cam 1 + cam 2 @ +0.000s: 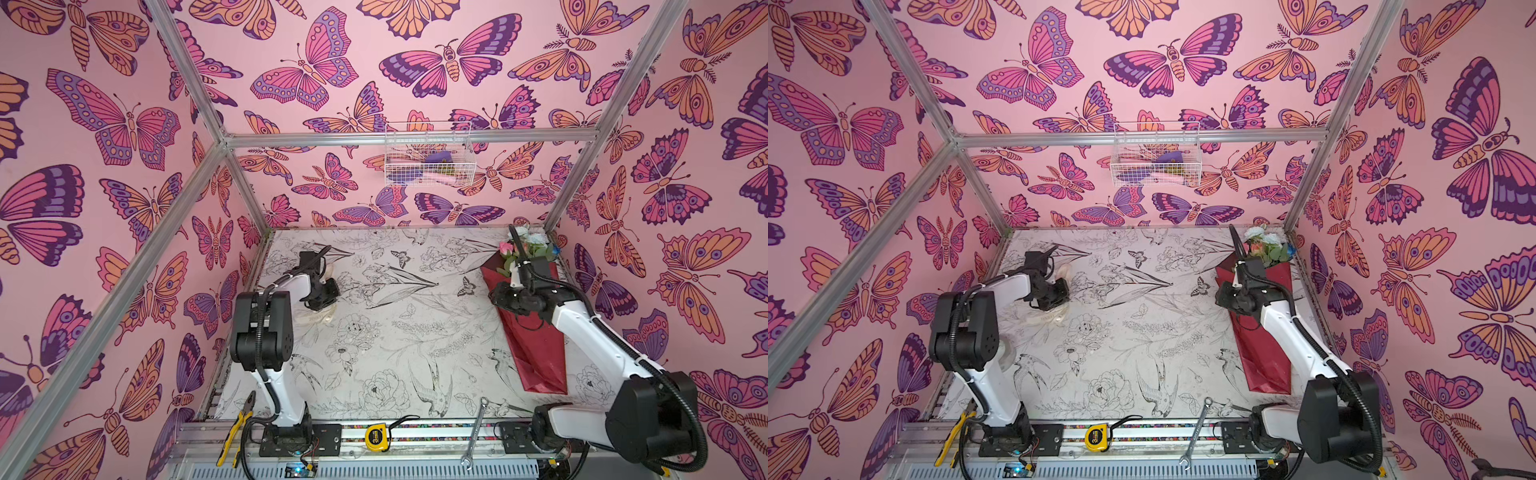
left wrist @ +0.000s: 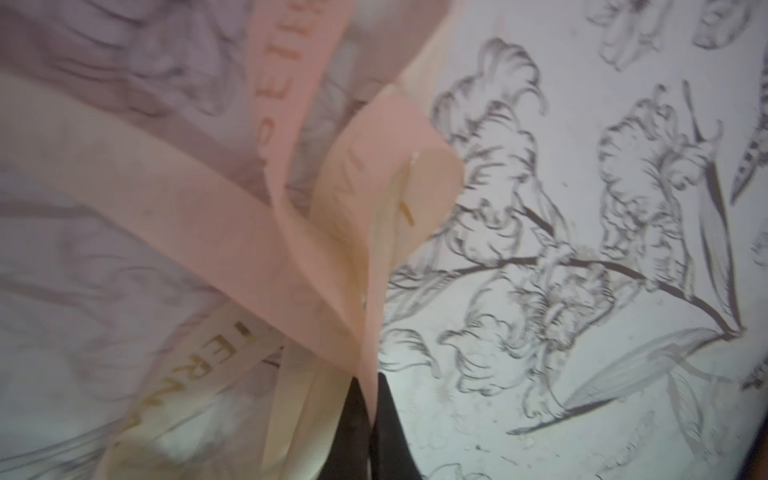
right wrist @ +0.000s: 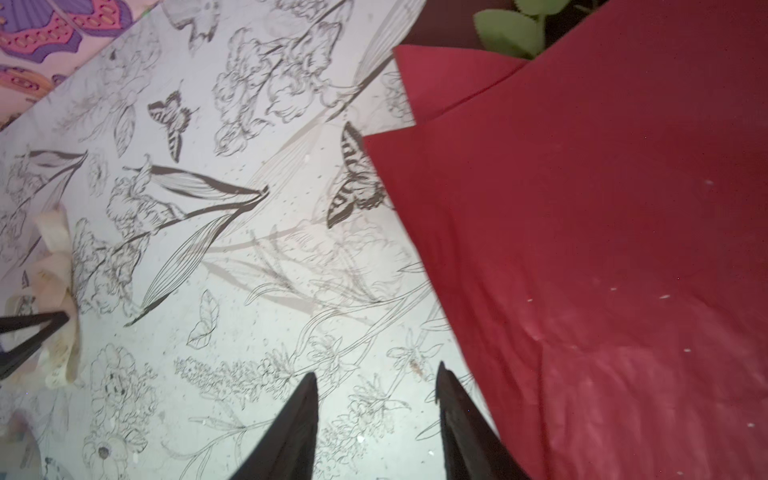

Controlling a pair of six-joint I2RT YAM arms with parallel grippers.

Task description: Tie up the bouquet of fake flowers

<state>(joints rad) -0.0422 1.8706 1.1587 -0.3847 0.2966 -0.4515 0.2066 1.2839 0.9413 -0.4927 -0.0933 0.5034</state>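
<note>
Left end effector (image 2: 371,386) clamped; right end effector (image 3: 376,372) spread.

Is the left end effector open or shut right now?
Shut. In the left wrist view the left end effector has its two black fingers meeting at the tips, with the ribbon pinched between them.

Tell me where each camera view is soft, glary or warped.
Left wrist view: the cream ribbon sits close to the lens and blurs; the printed tabletop beyond is sharper. Right wrist view: pale sheen on the red wrapping paper. Both top views: sharp, but wide-angle, frame rails splaying outward.
</note>
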